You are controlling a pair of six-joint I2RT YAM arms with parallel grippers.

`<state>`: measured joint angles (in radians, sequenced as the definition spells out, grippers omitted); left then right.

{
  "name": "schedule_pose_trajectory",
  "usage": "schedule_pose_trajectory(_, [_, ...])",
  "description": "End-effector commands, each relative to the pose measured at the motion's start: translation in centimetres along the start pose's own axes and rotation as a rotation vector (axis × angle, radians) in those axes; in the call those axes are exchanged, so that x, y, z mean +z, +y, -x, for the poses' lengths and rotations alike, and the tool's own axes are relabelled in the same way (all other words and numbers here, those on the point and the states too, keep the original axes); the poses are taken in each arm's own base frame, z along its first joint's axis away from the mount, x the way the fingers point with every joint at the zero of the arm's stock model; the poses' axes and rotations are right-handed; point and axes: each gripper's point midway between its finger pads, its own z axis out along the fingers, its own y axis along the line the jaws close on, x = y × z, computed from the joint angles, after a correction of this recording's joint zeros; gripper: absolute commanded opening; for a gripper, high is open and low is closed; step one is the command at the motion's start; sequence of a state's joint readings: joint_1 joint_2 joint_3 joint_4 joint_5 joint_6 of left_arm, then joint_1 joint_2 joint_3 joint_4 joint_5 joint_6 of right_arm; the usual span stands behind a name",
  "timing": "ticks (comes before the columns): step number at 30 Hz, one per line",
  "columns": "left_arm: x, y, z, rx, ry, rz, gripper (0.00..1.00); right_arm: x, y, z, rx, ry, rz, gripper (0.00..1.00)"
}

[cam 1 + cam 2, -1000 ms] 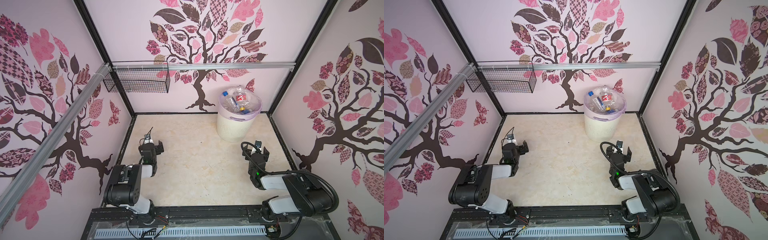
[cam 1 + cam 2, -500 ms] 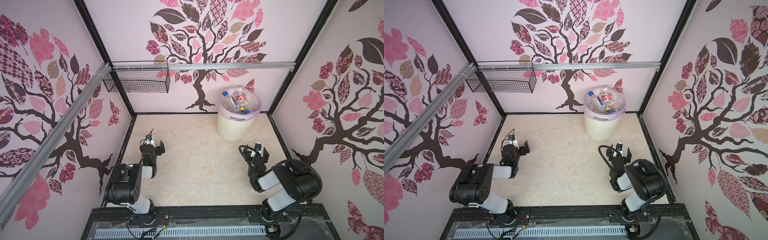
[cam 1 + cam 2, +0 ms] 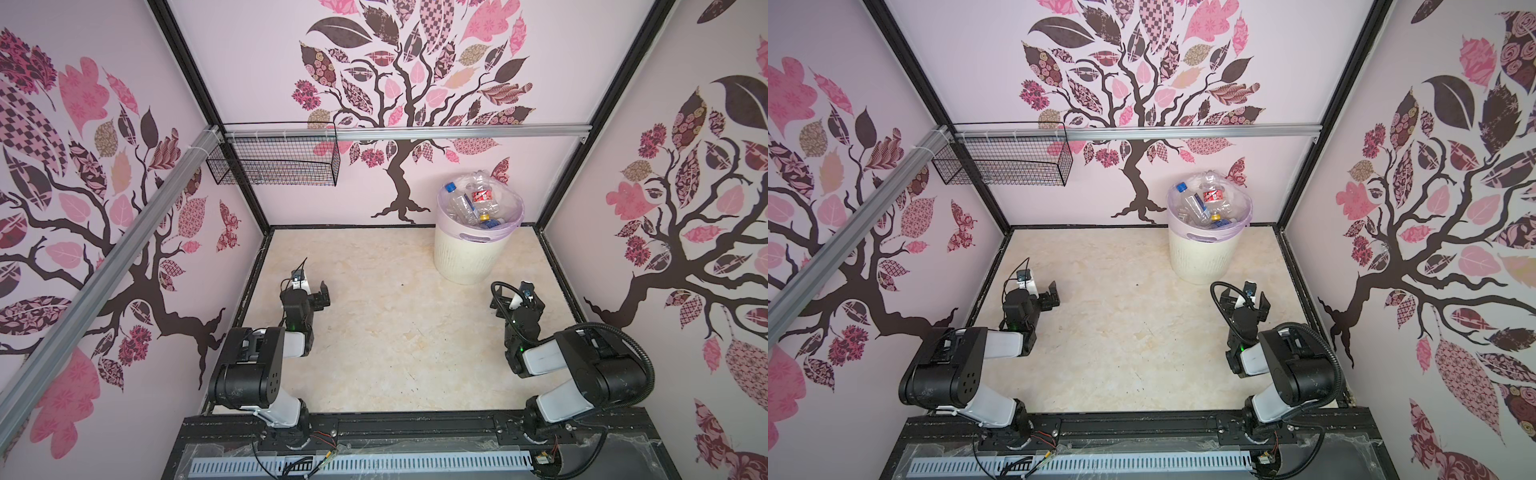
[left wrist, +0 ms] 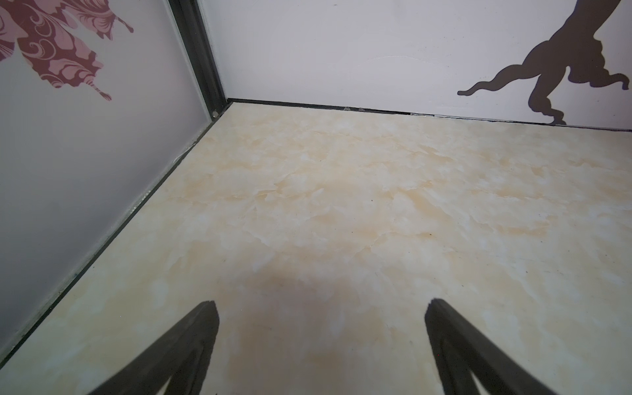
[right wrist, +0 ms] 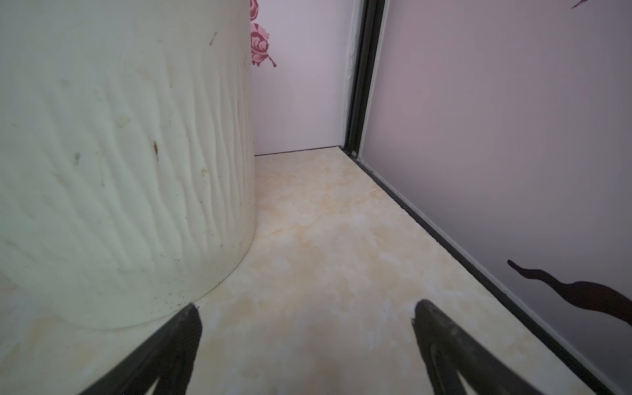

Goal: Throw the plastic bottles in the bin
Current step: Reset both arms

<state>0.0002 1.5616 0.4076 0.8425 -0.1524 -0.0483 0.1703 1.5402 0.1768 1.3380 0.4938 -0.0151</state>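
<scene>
The bin (image 3: pixel 471 253) (image 3: pixel 1202 259) stands at the back right of the floor, cream-white and ribbed, lined with a lilac bag. Several plastic bottles (image 3: pixel 471 203) (image 3: pixel 1202 205) lie heaped inside it, mostly clear, with blue and yellow caps and a red label. Every bottle I see is in the bin. My left gripper (image 3: pixel 309 291) (image 3: pixel 1038 291) (image 4: pixel 321 307) hovers open and empty over the bare floor at the left. My right gripper (image 3: pixel 517 301) (image 3: pixel 1244 299) (image 5: pixel 307 307) is open and empty just in front of the bin's wall (image 5: pixel 119 154), near its base.
A black wire mesh basket (image 3: pixel 274 160) (image 3: pixel 1005 160) hangs on the back rail at the upper left. Patterned walls close in the marbled floor (image 3: pixel 395 332) on three sides. The arms' base rail (image 3: pixel 415 424) runs along the front edge.
The right arm's elbow folded in, then swung back out to the right, while its gripper stayed near the bin. The left arm has hardly moved. Both grippers stayed open.
</scene>
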Motion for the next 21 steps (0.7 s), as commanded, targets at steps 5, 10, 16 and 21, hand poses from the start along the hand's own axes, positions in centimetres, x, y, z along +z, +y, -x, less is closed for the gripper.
schedule_pose_trajectory(5, [-0.3,0.1,-0.2,0.01,-0.005,-0.002,0.98,0.1,0.5,1.0,0.045,-0.028,0.029,0.99])
schedule_pose_trajectory(10, [-0.3,0.1,-0.2,0.009,-0.003,-0.002,0.98,0.1,0.5,1.1,0.047,-0.029,0.03,1.0])
schedule_pose_trajectory(16, [-0.3,0.1,-0.2,0.009,-0.003,-0.002,0.98,-0.1,0.5,1.0,0.053,-0.031,0.045,1.0])
schedule_pose_trajectory(21, [-0.3,0.1,-0.3,0.01,-0.002,-0.003,0.98,1.3,1.1,-0.3,0.157,0.038,0.296,1.0])
